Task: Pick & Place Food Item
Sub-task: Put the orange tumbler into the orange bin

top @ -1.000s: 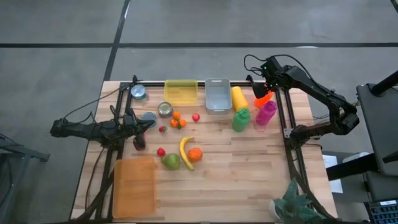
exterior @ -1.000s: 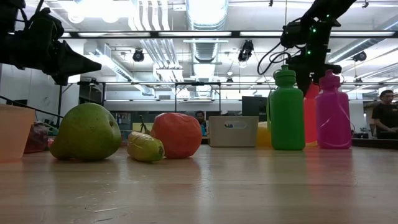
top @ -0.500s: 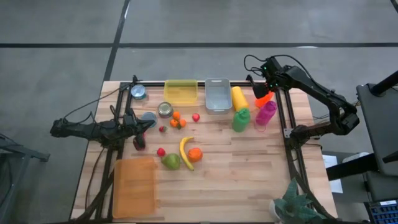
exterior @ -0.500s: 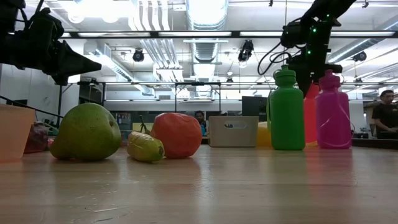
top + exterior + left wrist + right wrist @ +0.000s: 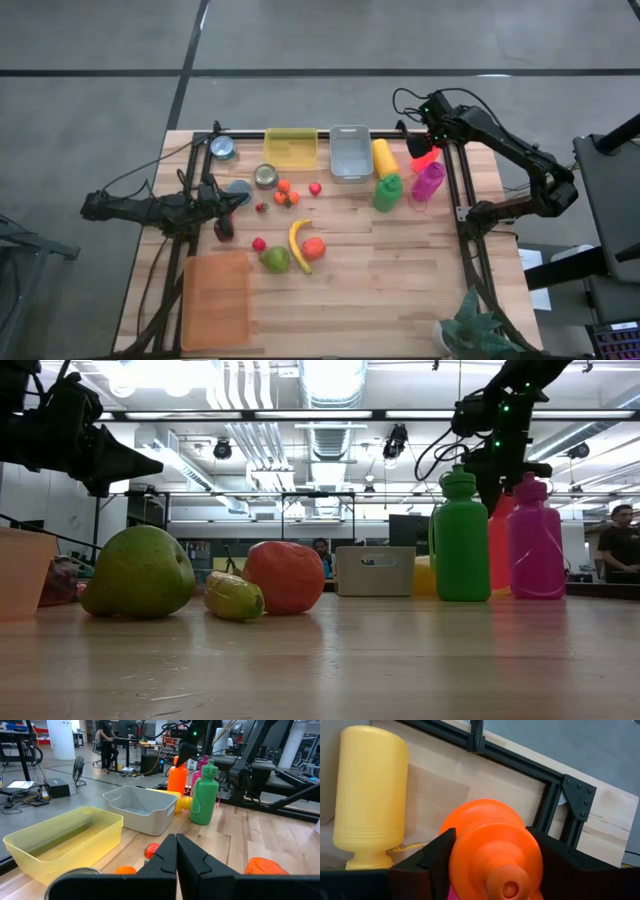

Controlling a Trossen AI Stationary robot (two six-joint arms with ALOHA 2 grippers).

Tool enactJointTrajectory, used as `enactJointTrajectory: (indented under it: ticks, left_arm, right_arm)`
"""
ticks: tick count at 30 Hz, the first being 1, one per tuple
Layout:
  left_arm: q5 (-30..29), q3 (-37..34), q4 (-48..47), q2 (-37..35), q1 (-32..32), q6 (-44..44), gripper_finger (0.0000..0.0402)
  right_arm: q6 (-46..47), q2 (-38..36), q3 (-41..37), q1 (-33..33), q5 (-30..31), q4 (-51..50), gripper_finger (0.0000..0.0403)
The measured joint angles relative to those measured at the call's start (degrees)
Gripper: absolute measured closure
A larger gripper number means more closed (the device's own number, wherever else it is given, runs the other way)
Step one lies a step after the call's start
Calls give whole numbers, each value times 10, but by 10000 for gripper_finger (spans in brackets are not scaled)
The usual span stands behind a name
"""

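Observation:
An orange bottle [image 5: 425,156] stands at the table's far right, beside a pink bottle [image 5: 428,182] and a green bottle [image 5: 387,190]. My right gripper [image 5: 491,845] comes down on it from above and has its fingers around its top. A banana [image 5: 298,245], an orange [image 5: 314,248] and a pear [image 5: 275,259] lie at mid table, resting on their sides. Small fruits [image 5: 284,190] lie farther back. At the table's left side my left gripper [image 5: 176,855] stays level and shut, holding nothing. My right gripper pinches the orange bottle's shoulder [image 5: 462,845], just below the cap, between its two fingers, one on each side. The fingers [image 5: 437,852] slant steeply down from above. The bottle stands upright behind the green and pink bottles, its base [image 5: 497,592] at table level.
A yellow bottle [image 5: 384,157] lies on its side next to a grey bin [image 5: 349,152], with a yellow bin [image 5: 291,147] to the left of that. Two cans [image 5: 265,177] stand at the far left. An orange board [image 5: 215,298] lies at the near left.

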Motion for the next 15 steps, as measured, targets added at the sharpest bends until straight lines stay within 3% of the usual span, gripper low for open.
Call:
enactJointTrajectory:
  ticks: [15]
  left_arm:
    - [0, 0, 0, 0, 0, 0, 401]
  right_arm:
    - [-1, 0, 0, 0, 0, 0, 185]
